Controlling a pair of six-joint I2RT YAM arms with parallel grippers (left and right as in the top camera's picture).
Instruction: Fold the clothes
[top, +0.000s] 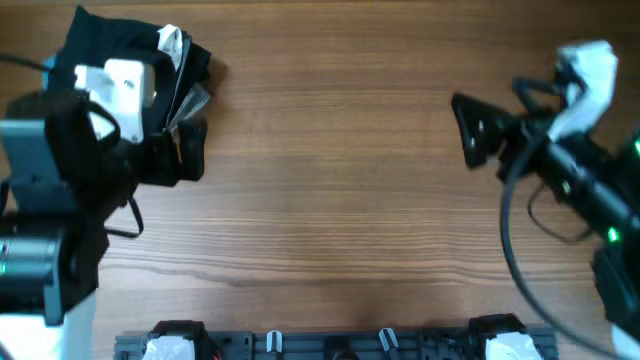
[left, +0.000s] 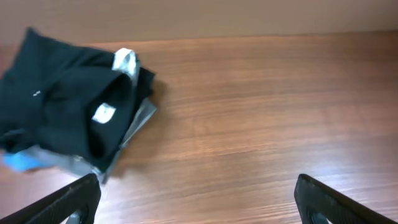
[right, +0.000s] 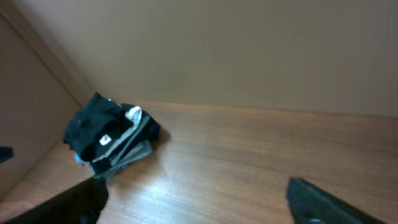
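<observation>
The black T-shirt (top: 110, 40) lies bunched and folded on top of a small pile at the far left of the table, partly hidden by my left arm. In the left wrist view the T-shirt (left: 62, 99) shows a white inner label facing up. It also shows small in the right wrist view (right: 93, 127). My left gripper (top: 191, 150) is open and empty, just right of the pile, over bare wood (left: 199, 205). My right gripper (top: 468, 128) is open and empty at the far right, well away from the pile (right: 196, 202).
Under the T-shirt lie a grey garment (left: 138, 121) and a blue one (left: 18, 162). A white garment with dark stripes (left: 126, 61) pokes out at the pile's top right. The wooden table (top: 330, 180) stretches between the arms. A wall rises behind the table (right: 249, 50).
</observation>
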